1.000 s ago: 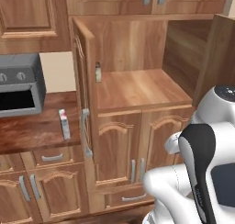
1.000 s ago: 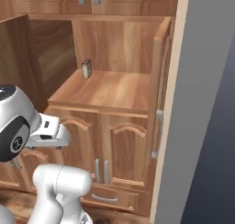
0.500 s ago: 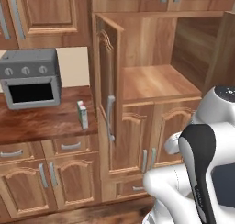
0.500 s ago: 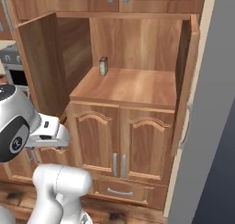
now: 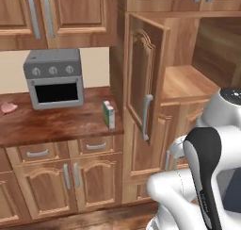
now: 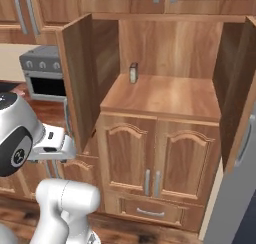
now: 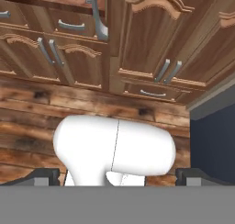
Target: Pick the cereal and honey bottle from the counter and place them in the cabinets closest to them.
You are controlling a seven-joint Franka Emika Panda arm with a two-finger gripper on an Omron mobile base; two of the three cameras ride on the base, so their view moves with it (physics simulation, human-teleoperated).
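1. Since the earlier frames the base has driven leftward, so both base views have shifted: the toaster oven [image 5: 53, 85] and more of the counter [image 5: 56, 125] have come into sight.
2. The cereal [image 5: 108, 114] stands upright near the counter's right edge, just beside the open cabinet door [image 5: 143, 80].
3. The gripper [image 7: 117, 175] points down at the floor, its fingertips [image 7: 42, 176] spread wide and holding nothing.
4. The cereal lies up and left of the hand, its long axis vertical.
5. A small brownish box [image 6: 133, 73] sits at the shelf's back left corner.

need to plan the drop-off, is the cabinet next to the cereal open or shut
Open: the cabinet door beside the cereal is swung outward, exposing the shelf.
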